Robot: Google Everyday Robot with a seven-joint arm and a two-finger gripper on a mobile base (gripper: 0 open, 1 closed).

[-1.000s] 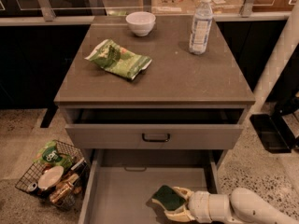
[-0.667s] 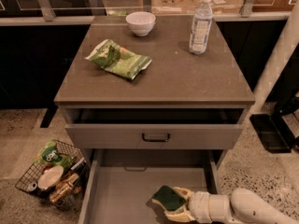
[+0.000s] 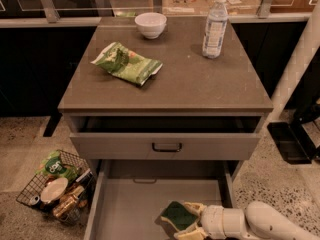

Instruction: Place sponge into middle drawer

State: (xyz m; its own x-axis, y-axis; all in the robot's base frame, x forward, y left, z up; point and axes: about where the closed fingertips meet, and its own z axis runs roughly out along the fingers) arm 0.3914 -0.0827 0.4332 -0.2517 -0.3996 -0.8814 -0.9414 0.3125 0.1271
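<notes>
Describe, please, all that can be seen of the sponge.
The sponge is small, with a dark green scouring face turned up and a pale yellow foam edge below it. The gripper, reaching in from the right, holds it tilted over the floor of the open middle drawer. Whether it touches that floor cannot be told.

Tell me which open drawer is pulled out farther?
The lower one, the middle drawer, with its pale floor exposed; the end effector holds the sponge over it. The upper drawer with the black handle is barely open.
</notes>
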